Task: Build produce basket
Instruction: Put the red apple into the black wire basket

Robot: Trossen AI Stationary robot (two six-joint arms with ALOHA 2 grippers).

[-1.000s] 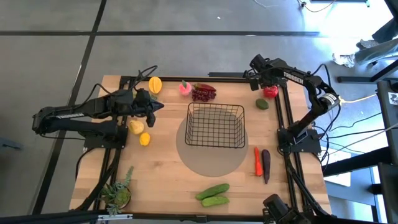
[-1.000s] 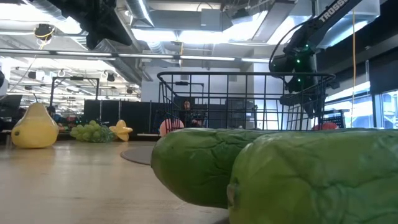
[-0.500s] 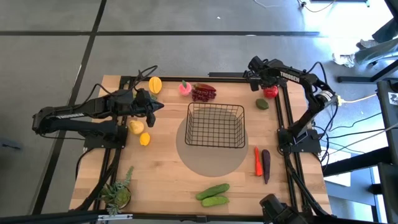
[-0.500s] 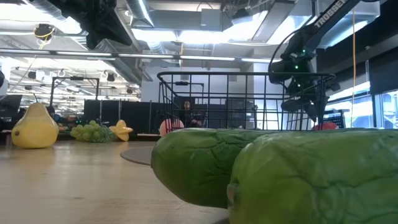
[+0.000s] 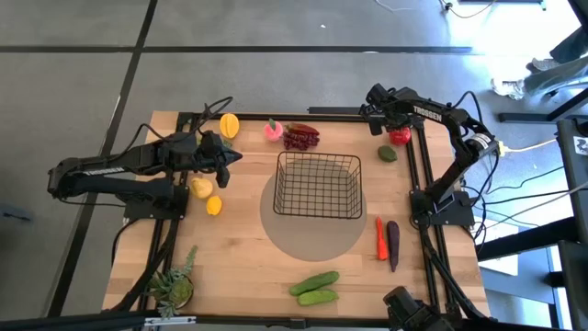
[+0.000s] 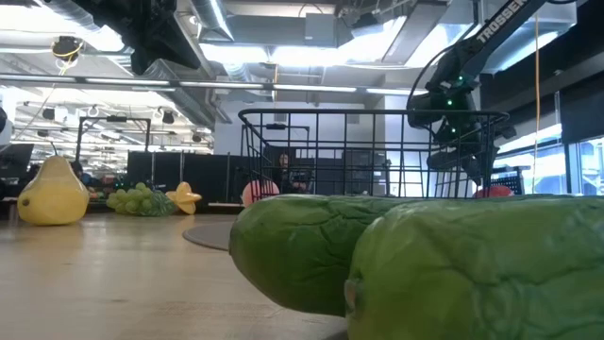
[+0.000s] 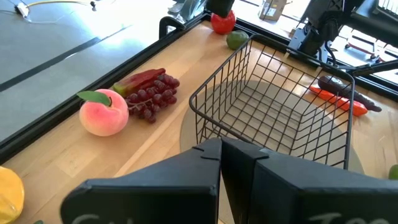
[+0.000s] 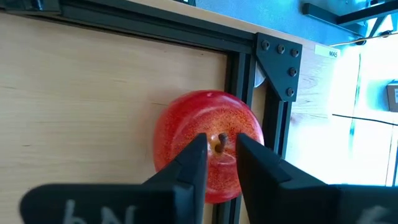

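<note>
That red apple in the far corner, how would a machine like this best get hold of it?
Probably from straight above, fingers closing across the red apple's round middle on either side of its upright stem. The black frame rail runs right beside it, so a sideways approach looks blocked. The right tool sits over it.

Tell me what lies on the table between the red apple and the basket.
In the high view, a small round green fruit sits between the red apple and the basket; the right gripper is over the apple.

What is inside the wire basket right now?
Nothing: the basket is empty, and only the round grey mat under it shows through the mesh. The right claw is over the red apple, outside it.
</note>
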